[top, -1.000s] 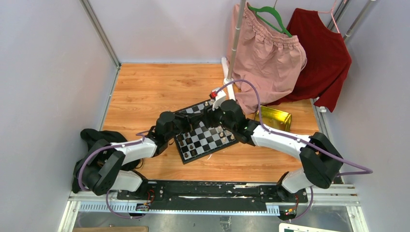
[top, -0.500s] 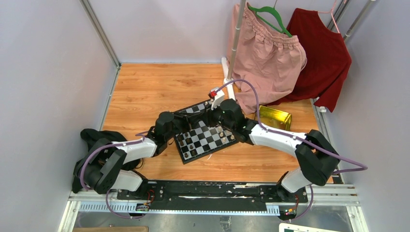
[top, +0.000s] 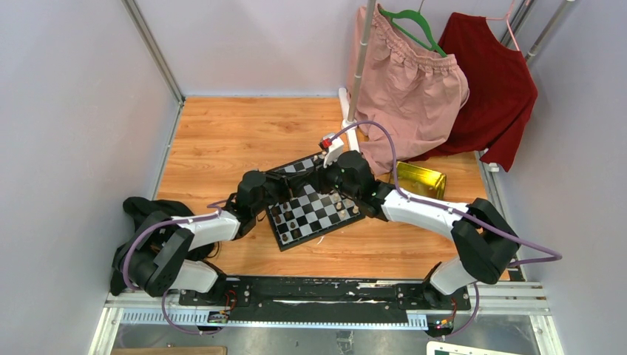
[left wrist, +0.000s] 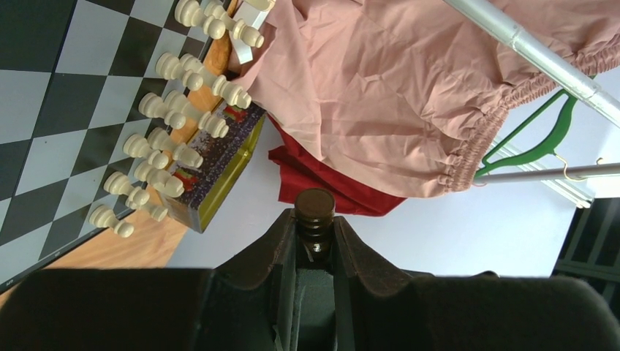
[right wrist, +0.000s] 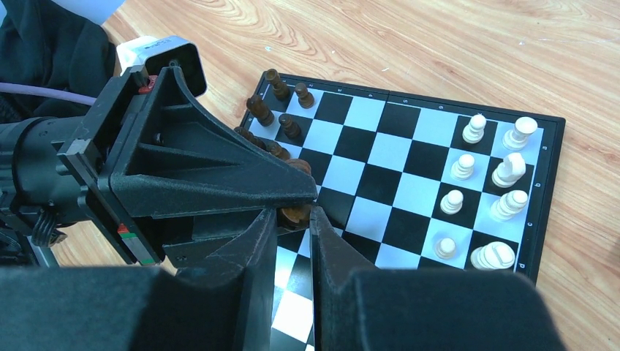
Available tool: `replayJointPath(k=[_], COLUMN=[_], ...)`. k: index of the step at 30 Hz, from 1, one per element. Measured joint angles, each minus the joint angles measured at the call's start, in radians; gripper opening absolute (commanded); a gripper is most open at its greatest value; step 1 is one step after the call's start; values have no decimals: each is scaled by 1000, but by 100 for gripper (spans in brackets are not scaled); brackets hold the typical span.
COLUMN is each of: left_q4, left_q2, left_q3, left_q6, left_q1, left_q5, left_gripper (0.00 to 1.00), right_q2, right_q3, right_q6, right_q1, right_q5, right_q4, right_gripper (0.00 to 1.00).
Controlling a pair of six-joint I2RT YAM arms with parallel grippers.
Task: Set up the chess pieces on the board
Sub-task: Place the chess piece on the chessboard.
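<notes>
Left jaws: clamped on dark chess piece [left wrist: 314, 208]. Right jaws: narrowed around brown piece [right wrist: 296, 213]; grip unclear. Board [right wrist: 380, 186] beneath.

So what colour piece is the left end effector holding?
A dark brown piece; left wrist view.

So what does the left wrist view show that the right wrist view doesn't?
Left wrist only: the pink garment, red garment, green hanger and gold tray. Right wrist only: dark pieces standing on the board's far corner, and the right hand. Both: the board, cream pieces and the left hand with a dark piece clamped in it.
</notes>
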Motion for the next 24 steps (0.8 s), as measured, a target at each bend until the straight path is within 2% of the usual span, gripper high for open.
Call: replayJointPath(k=[12, 24], left_q4=[2, -13], left_q2=[-18, -35], left_q3=[0, 2], left_q6=[61, 140], left_q1=[9, 27], left_q5=[18, 38], left_gripper=[44, 48], right_q2=[-2, -11], right_q3=[0, -4], right_q6=[0, -6], right_q1=[0, 0], right_q5=[-15, -17], right_q4=[3, -5], right_gripper=[2, 0])
